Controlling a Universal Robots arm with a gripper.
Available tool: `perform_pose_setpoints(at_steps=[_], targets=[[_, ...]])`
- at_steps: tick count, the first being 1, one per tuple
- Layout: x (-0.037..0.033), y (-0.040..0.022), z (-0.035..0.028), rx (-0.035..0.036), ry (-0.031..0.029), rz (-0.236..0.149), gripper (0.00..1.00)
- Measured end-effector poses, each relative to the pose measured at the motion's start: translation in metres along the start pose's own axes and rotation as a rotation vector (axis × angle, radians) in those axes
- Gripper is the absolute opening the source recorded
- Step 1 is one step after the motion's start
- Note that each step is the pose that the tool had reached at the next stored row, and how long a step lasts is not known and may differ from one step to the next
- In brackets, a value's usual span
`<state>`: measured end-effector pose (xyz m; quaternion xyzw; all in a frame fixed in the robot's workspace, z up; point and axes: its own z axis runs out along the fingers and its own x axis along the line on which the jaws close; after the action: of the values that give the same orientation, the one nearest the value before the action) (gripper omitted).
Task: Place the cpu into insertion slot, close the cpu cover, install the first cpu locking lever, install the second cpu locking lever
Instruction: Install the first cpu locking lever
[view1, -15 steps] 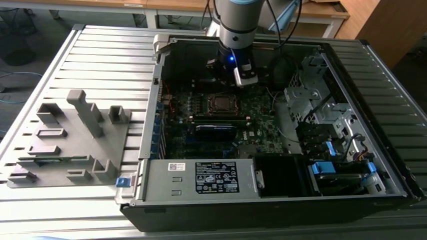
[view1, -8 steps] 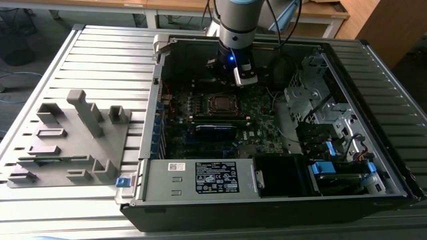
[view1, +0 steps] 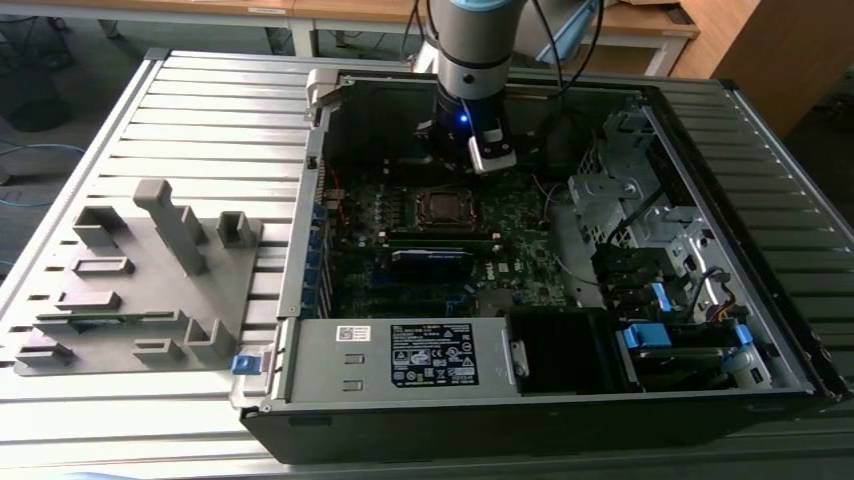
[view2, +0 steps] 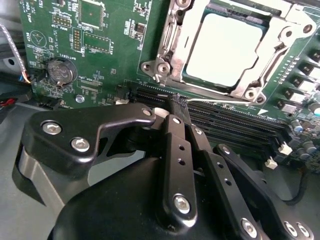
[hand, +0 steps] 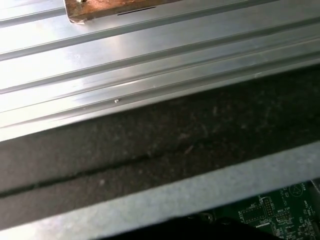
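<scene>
Claw (view2: 177, 103) has its fingers pressed together, tip touching the end of a thin wire locking lever (view2: 225, 103) above the memory slots (view2: 225, 125), just beside the insertion slot (view1: 441, 206), where the cpu (view2: 222, 50) sits under the closed cpu cover (view2: 172, 40).

Just beyond the pincer (view2: 177, 102), the cpu cover (view2: 167, 40) is cut off by the picture's edge in the second wrist view. Whether the thin locking lever (view2: 220, 102) is pinched between the closed tips cannot be told.
</scene>
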<state>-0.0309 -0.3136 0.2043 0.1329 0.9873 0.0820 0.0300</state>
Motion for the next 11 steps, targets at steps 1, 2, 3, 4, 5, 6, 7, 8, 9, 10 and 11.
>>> perform_pose_setpoints(at_steps=[1,2,3,4,5,6,7,8,9,10,11], targets=[[0.0,0.0,0.0001,-0.0008,-0.0027,0.0,0.11],[0.0001,-0.0001,0.0003,-0.0017,-0.006,-0.001,0.11],[0.0004,-0.0002,0.0004,-0.0028,-0.01,-0.002,0.11],[0.0008,-0.0003,0.0005,-0.0037,-0.0132,-0.002,0.11],[0.0015,-0.0005,0.0005,-0.0044,-0.0155,-0.003,0.11],[0.0022,-0.0007,0.0006,-0.005,-0.0176,-0.003,0.11],[0.0029,-0.0009,0.0007,-0.0056,-0.0196,-0.003,0.11],[0.0036,-0.0011,0.0007,-0.006,-0.0212,-0.003,0.11],[0.0049,-0.0015,0.0007,-0.0067,-0.0235,-0.004,0.11],[0.0059,-0.0018,0.0007,-0.007,-0.0247,-0.004,0.11],[0.0069,-0.002,0.0007,-0.0074,-0.0258,-0.004,0.11]])
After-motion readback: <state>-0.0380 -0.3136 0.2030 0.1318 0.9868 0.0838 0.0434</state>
